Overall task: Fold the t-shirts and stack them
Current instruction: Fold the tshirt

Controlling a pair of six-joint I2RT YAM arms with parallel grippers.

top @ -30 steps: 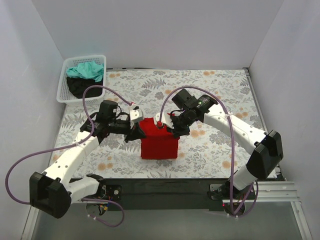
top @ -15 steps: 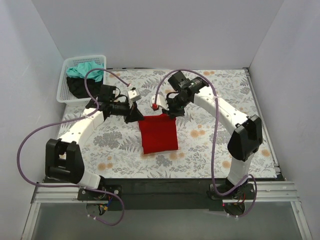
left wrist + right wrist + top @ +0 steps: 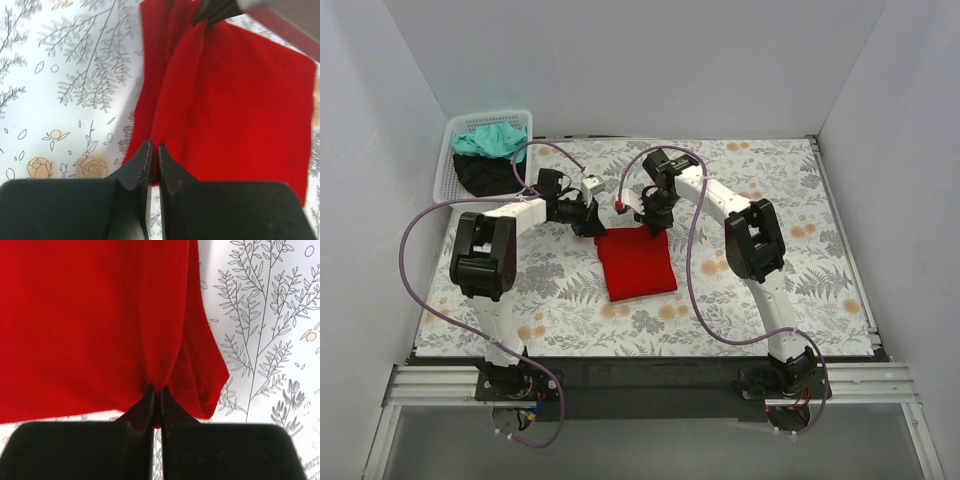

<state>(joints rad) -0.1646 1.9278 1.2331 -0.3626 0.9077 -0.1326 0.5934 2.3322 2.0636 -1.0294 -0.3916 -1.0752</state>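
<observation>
Jaws on both arms are pinching cloth: left jaws hold the far-left corner of the red t-shirt (image 3: 636,264), right jaws hold its far-right corner. I see it folded into a rectangle mid-tabletop (image 3: 770,190). Teal t-shirt (image 3: 492,140) and black t-shirt (image 3: 480,176) sit in the white basket (image 3: 444,182), far left

Robotics laboratory test cell, staged rather than lived in. The work area is enclosed on three sides by plain white panel walls (image 3: 640,70). The table (image 3: 790,190) is covered with a floral printed cloth. A left arm (image 3: 480,255) and a right arm (image 3: 755,240), white and black, are mounted at an aluminium rail (image 3: 890,385) along the near edge. Purple cables (image 3: 686,275) are left looped in the open. Household props are limited to a white lattice basket (image 3: 444,165) and red, teal and black t-shirts (image 3: 635,265)
</observation>
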